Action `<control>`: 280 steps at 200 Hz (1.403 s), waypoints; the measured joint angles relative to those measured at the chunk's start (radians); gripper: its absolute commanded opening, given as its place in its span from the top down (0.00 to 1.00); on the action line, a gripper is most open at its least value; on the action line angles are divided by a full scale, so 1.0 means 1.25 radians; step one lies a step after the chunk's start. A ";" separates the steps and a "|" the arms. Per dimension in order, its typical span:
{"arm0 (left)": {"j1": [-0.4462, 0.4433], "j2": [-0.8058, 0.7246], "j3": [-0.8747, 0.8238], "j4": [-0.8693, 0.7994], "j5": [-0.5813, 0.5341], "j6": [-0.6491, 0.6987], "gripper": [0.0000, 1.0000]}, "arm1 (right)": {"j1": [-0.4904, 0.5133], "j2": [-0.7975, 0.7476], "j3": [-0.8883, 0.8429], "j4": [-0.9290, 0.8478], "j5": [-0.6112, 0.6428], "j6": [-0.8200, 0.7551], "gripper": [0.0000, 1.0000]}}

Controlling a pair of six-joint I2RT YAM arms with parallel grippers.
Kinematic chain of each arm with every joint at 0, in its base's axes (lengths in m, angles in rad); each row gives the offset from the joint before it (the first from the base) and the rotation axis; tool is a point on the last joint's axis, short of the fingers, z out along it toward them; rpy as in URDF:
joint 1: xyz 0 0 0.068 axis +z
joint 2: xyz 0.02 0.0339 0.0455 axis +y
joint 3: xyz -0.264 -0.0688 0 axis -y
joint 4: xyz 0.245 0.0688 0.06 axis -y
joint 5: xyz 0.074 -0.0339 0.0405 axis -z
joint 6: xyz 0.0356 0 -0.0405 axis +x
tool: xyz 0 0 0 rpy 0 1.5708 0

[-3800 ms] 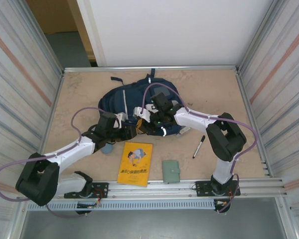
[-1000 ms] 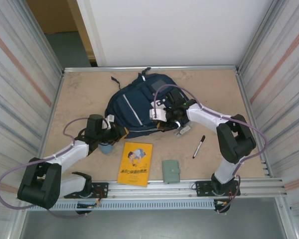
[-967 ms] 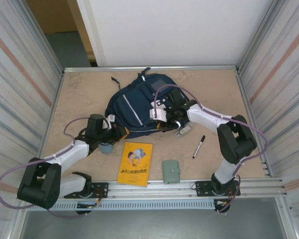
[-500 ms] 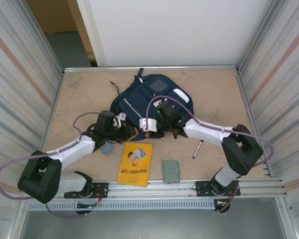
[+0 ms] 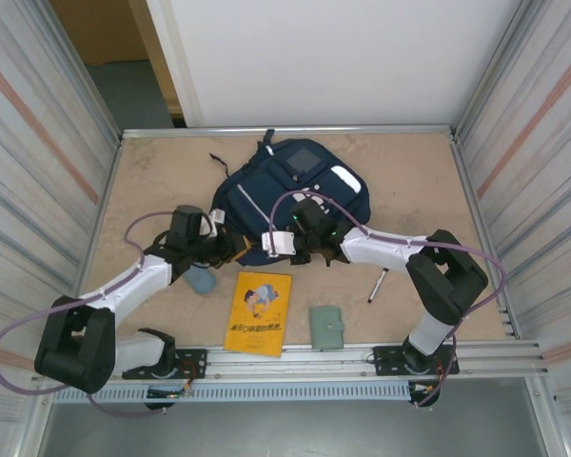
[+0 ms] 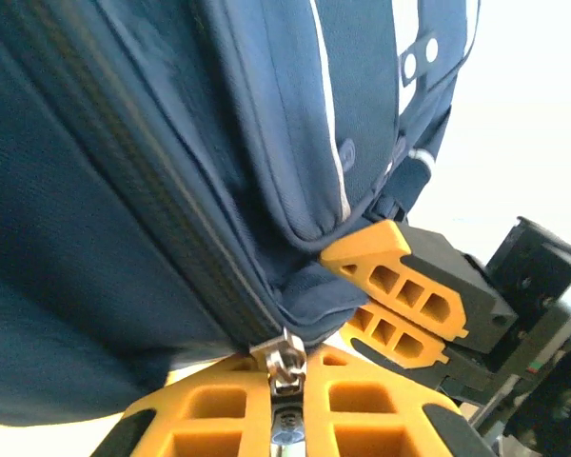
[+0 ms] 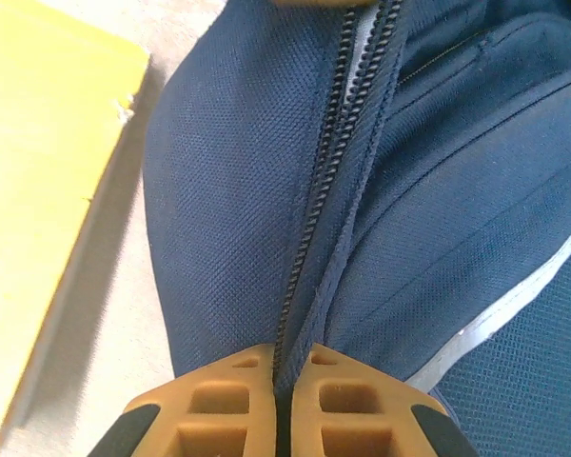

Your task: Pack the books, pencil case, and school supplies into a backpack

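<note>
The top external camera sits above and behind the arm bases, looking down over the whole table, near edge lowest. The left wrist camera is pressed close to the backpack, facing along the left gripper at a zip pull, with the right gripper beyond. The right wrist camera, equally close, looks down the backpack's zip, with the yellow book at its left.

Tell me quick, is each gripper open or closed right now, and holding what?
Left gripper: closed, pinching the backpack zipper pull.
Right gripper: closed on the backpack's zip seam.
</note>
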 measured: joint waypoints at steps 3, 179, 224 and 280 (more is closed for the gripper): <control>0.010 -0.004 0.000 -0.001 0.001 0.003 1.00 | -0.003 0.000 0.000 0.000 0.000 -0.005 0.95; -0.162 0.020 0.168 -0.158 -0.153 0.110 0.48 | -0.047 -0.270 -0.168 0.087 -0.002 0.096 0.01; -0.293 0.143 0.280 -0.237 -0.349 0.115 0.48 | -0.092 -0.452 -0.205 0.182 0.158 0.269 0.01; -0.320 0.297 0.358 -0.316 -0.475 0.096 0.51 | -0.276 -0.612 -0.146 0.091 0.109 0.564 0.01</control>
